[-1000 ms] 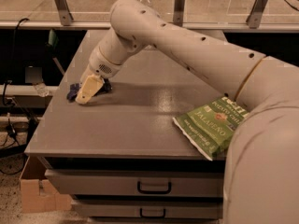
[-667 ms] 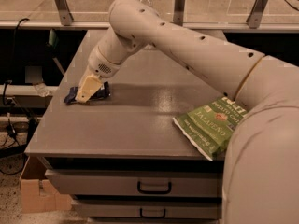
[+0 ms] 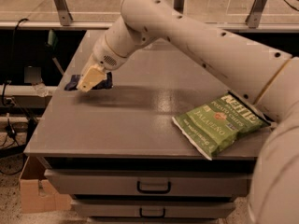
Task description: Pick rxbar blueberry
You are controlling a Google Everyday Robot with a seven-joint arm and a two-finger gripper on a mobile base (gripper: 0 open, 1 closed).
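The arm (image 3: 196,41) reaches in from the right, across the grey surface (image 3: 140,115), and its claw (image 3: 89,80) is at the far left edge, closed on the bar (image 3: 71,84). Dark blue wrapper peeks out on both sides of the claw, held just above the surface. The claw is pinching the bar. Well apart, at the near right corner, lies the green chip bag (image 3: 219,122), overhanging the edge a little. Below the surface there are drawers (image 3: 154,186), and a cardboard box (image 3: 36,192) sits on the floor at left.
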